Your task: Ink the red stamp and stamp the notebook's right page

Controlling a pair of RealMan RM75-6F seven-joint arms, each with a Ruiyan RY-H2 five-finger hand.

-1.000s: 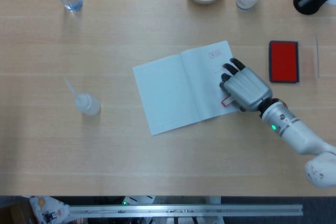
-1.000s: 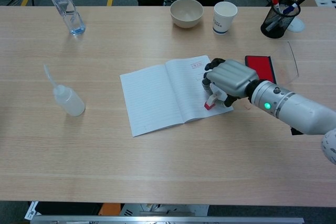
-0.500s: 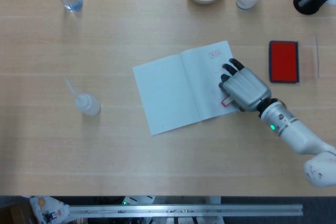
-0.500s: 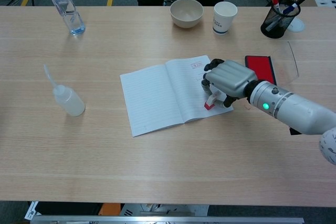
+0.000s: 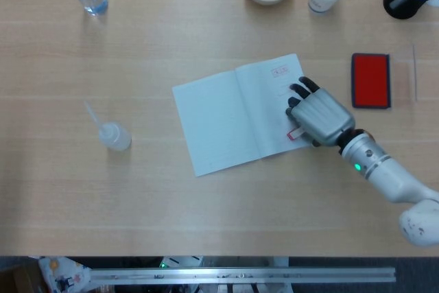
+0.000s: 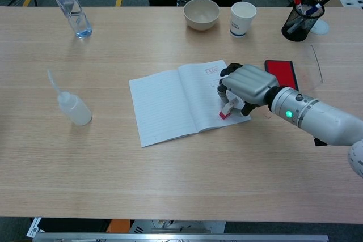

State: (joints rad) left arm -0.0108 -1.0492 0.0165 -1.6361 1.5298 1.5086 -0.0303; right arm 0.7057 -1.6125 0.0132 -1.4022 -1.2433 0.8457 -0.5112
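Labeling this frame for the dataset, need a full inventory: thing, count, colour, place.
notebook: 1, white lined pages, open at table centre; a red stamp print near the top of its right page
stamp: 1, red and white, on the right page's lower part, under the hand
ink pad: 1, red in a dark blue case, right of the notebook
bowl: 1, cream, far edge
paper cup: 1, white, right of the bowl
pen holder: 1, black mesh with markers, far right
water bottle: 1, clear, far left
squeeze bottle: 1, translucent white, left side
table: 1, light wood
right hand: 1, grey, holds the stamp on the right page
left hand: not in view
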